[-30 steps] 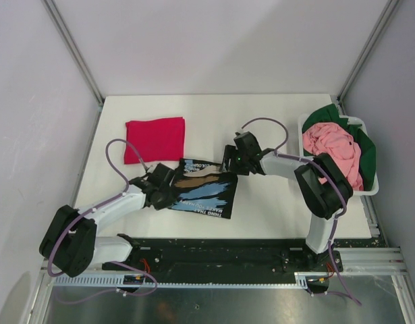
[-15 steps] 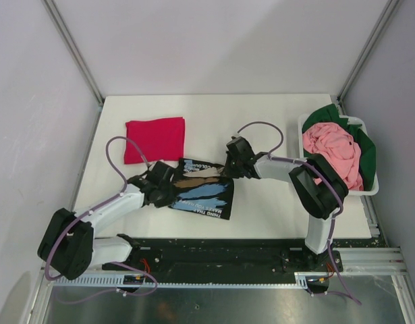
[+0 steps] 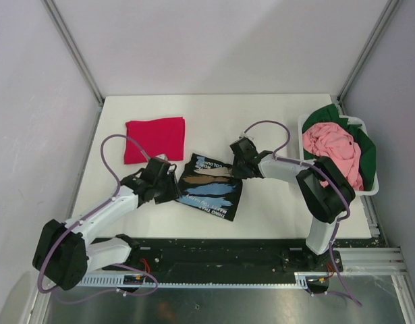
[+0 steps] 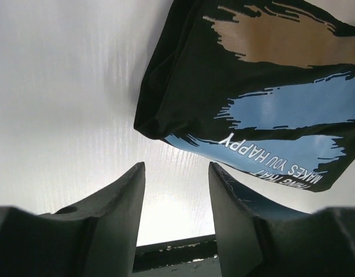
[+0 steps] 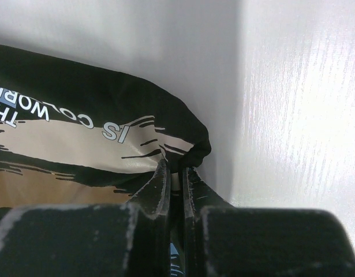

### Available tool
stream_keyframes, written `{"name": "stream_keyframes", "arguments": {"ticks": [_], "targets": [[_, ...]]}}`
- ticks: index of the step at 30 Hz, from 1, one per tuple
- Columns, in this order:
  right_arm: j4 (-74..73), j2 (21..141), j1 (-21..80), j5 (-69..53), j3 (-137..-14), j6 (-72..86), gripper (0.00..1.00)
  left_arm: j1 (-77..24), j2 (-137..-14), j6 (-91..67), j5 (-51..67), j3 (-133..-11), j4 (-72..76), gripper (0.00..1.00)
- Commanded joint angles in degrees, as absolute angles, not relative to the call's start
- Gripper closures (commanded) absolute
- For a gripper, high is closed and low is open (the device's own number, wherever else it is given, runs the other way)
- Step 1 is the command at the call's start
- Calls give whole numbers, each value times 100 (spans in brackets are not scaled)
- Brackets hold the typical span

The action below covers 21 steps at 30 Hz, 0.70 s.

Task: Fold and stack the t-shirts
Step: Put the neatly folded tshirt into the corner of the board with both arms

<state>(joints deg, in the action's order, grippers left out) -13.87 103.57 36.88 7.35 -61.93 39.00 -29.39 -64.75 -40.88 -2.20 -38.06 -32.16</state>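
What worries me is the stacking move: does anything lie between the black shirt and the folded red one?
Nothing on the table does: only bare table separates the black shirt from the red shirt. The left gripper sits beside that gap.

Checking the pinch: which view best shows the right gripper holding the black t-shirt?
Right wrist: right gripper shut on the black t-shirt edge, close up. Top external shows it small; left wrist shows only the shirt's other end.
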Motion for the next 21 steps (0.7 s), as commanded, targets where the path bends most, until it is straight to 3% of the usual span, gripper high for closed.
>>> {"name": "stream_keyframes", "arguments": {"ticks": [1, 12, 21], "targets": [[-1520, 10171, 3679, 984, -6161, 3847, 100, -2819, -6582, -3876, -53, -4049, -2984, 45], [-1456, 10198, 3682, 891, -6169, 3832, 100, -2375, -7272, -3731, 158, -3987, -2274, 40], [-1492, 10191, 3684, 874, -6164, 3818, 100, -2277, -7662, -3967, 152, -3631, -2076, 49]]}}
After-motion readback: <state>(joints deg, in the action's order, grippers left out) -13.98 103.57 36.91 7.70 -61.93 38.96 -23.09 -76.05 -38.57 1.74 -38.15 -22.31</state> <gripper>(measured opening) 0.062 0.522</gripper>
